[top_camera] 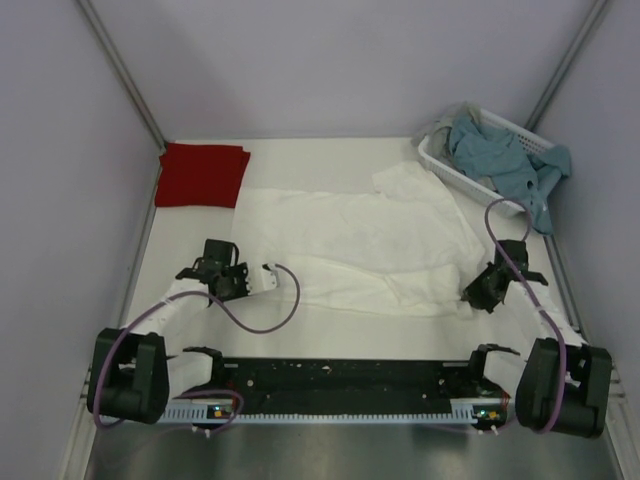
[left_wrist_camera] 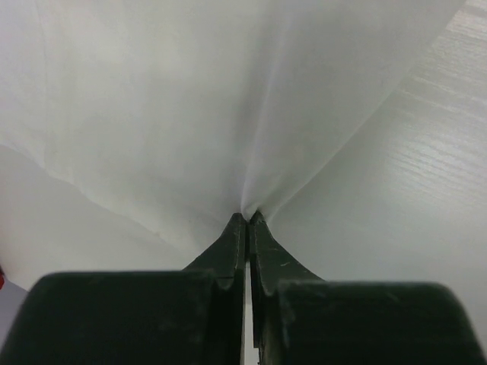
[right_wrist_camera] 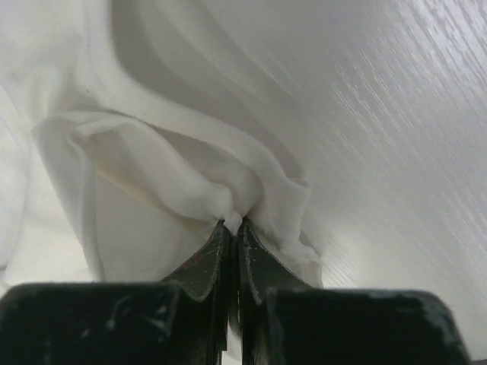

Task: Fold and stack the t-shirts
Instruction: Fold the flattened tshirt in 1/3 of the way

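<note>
Seen from overhead, a white table (top_camera: 200,340) stands boxed in by pale lilac walls (top_camera: 330,60). A white t-shirt (top_camera: 360,245) lies spread and rumpled across the middle of the table. A red t-shirt (top_camera: 203,175), folded into a flat square, sits past the white t-shirt's far left corner. A white slotted basket (top_camera: 440,165) stands off the white t-shirt's far right corner, with blue-grey cloth (top_camera: 510,165) heaped in it and spilling over the rim. The left gripper (top_camera: 272,277) is at the white t-shirt's near left edge. The right gripper (top_camera: 472,295) is at its near right corner.

On the left wrist camera, the left gripper (left_wrist_camera: 249,218) has its dark jaws pressed together, pinching a fold of the white t-shirt (left_wrist_camera: 190,99). The cloth fans out smooth from the tips. Bare table (left_wrist_camera: 426,190) shows to the right of the cloth.

On the right wrist camera, the right gripper (right_wrist_camera: 232,224) is likewise clamped tight on a bunched, wrinkled edge of the white t-shirt (right_wrist_camera: 152,152). Table (right_wrist_camera: 411,114) shows to the cloth's right.
</note>
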